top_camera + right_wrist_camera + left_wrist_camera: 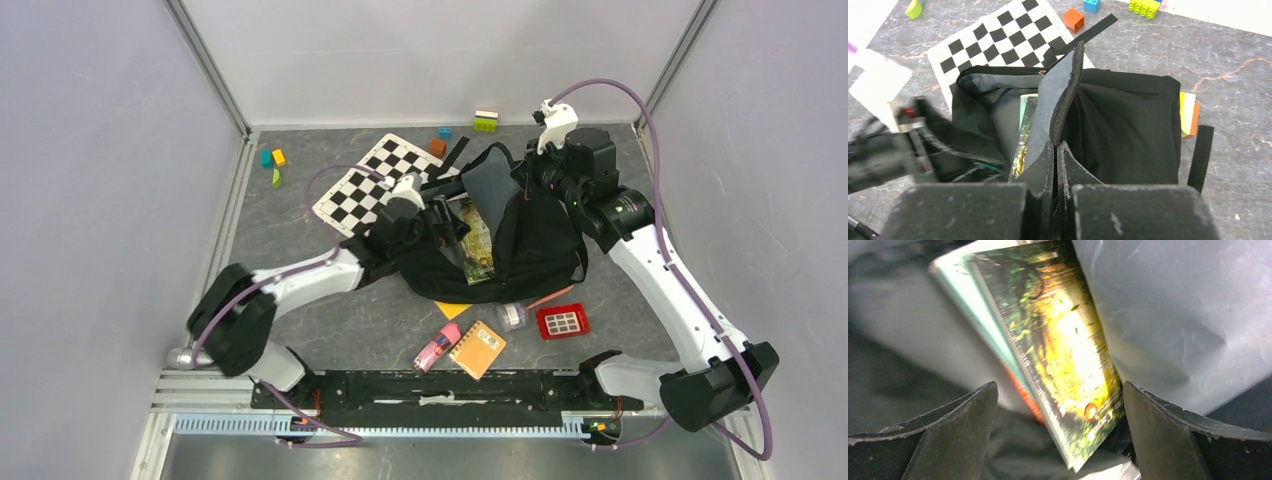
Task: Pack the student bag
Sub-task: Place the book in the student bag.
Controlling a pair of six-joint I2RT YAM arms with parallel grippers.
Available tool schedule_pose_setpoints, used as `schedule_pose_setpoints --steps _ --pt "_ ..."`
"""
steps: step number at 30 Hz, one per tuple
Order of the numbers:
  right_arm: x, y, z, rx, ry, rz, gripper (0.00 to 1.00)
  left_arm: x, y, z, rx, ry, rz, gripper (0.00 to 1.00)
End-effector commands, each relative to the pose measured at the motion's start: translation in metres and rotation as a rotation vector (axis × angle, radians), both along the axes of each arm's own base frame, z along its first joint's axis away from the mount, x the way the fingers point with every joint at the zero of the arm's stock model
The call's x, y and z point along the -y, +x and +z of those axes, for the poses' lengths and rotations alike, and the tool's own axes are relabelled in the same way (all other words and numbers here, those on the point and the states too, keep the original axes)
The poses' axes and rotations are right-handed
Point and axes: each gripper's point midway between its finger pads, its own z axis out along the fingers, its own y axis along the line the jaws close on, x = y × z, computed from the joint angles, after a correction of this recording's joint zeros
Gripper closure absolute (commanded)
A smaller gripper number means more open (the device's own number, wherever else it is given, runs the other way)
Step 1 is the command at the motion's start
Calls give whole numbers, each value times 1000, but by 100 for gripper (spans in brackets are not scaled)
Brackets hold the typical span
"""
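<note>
Watching the book is my main job right now, because that's where this could fall apart. The student bag [540, 250] lies in the middle of the table [330, 310], one far corner over the checkerboard sheet [365, 185], with its mouth facing the left arm. My right gripper [1057, 150] is pinched tight on the grey-lined flap [1060, 85], propping the mouth up like a tent. My left gripper [1059, 385] is spread wide, one finger on each side of the green-and-yellow book [1063, 355], and as far as I can see neither pad touches it.

The book sits tilted in the opening. How deep it goes I honestly can't say, since the left wrist view is blurry.

Things I'm nervous about:
- nothing grips the book, so if it's only partway in it could slide back out when I pull the left arm away
- a finger could catch the cover on the way out and drag it along
- the flap is thin, so if it slips from the right pinch the mouth collapses onto the book and the left fingers
- the orange notebook [478, 348], red box [562, 321] and pink thing [436, 348] wait near the front edge, so I need that mouth open
</note>
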Motion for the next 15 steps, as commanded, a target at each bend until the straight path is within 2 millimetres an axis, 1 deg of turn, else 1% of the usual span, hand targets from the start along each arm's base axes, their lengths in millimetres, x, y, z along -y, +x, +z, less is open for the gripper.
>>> schedule_pose_setpoints --steps 1,3,5,9,11,13,15 --pt "12 19 51 179 18 -85 100 -74 -13 -1 76 254 111 0" --pt "13 22 56 192 10 -95 100 -99 -23 -5 68 264 154 0" --pt "14 27 58 197 -2 -106 100 -121 -34 -21 2 269 182 0" --pt "17 35 69 221 -13 -131 100 -154 -47 -57 -121 286 267 0" --pt "17 38 78 239 -8 -135 100 -159 -52 -67 -157 273 301 0" --pt "16 39 84 249 -3 -138 100 -156 -55 -75 -181 245 298 0" --pt "16 40 89 259 1 -139 100 -157 -55 -86 -207 255 311 0"
